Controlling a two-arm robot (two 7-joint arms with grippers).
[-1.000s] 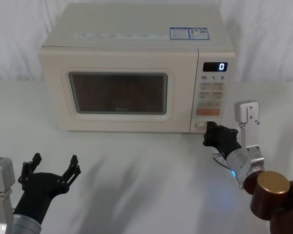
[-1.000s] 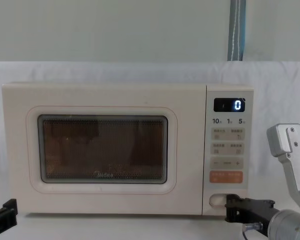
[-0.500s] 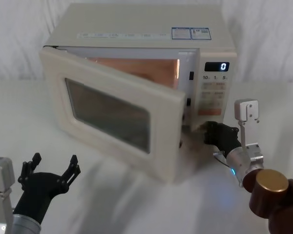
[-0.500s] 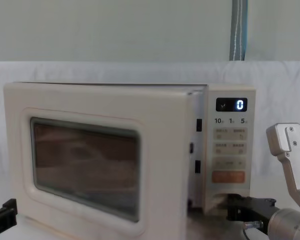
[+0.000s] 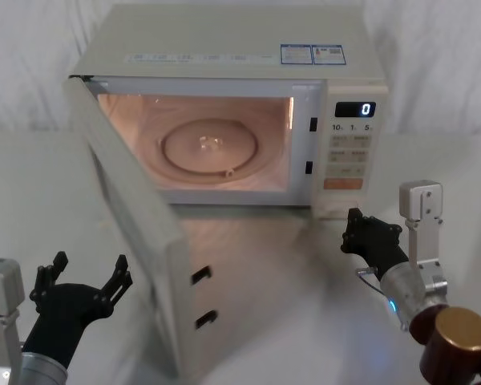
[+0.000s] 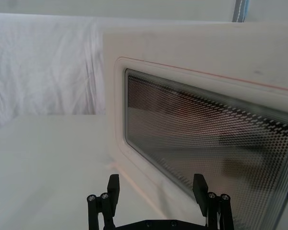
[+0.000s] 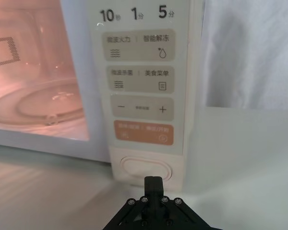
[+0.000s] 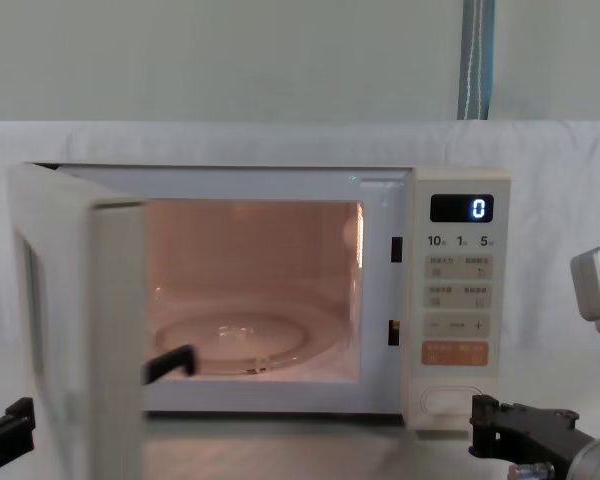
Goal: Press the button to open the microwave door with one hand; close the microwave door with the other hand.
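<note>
Door [image 5: 148, 265] hangs open; right gripper [image 5: 361, 233] near button [image 7: 145, 168].

Even, soft, diffuse room light; the white cloth reads bright and nearly featureless. A warm orange-pink lamp glows inside the oven cavity [image 5: 199, 144], tinting the glass turntable [image 8: 245, 340] and casting a faint pink wash toward 6 o'clock. The microwave door [image 5: 136, 241] shows motion blur in head and chest views. The digital display [image 8: 461, 208] stays crisp. Shadows are weak.
</note>
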